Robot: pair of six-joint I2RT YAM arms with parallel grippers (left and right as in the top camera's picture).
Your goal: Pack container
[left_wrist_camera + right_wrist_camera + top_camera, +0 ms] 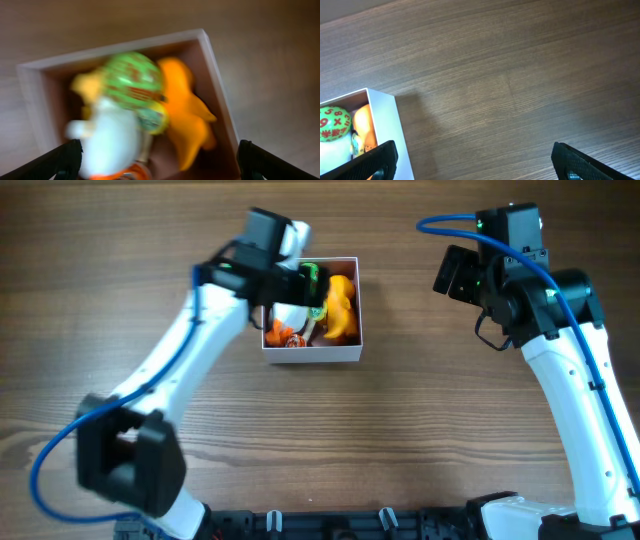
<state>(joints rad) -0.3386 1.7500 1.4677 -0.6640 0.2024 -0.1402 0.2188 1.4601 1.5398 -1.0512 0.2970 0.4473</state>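
Observation:
The container (340,352) is a small white-walled square box with a pink floor, at the table's upper middle. It holds an orange toy (343,308), a white toy, a green patterned ball (131,80) and small orange pieces (280,333). My left gripper (298,285) hangs over the box, open and empty; in the left wrist view its fingers (160,162) spread wide around the blurred toys and the box wall (212,55). My right gripper (450,272) is open and empty over bare table to the right; its wrist view (475,160) shows the box corner (390,110) at the left.
The wooden table (420,430) surrounds the box. Blue cables run along both arms. A black rail lies along the front edge (330,525).

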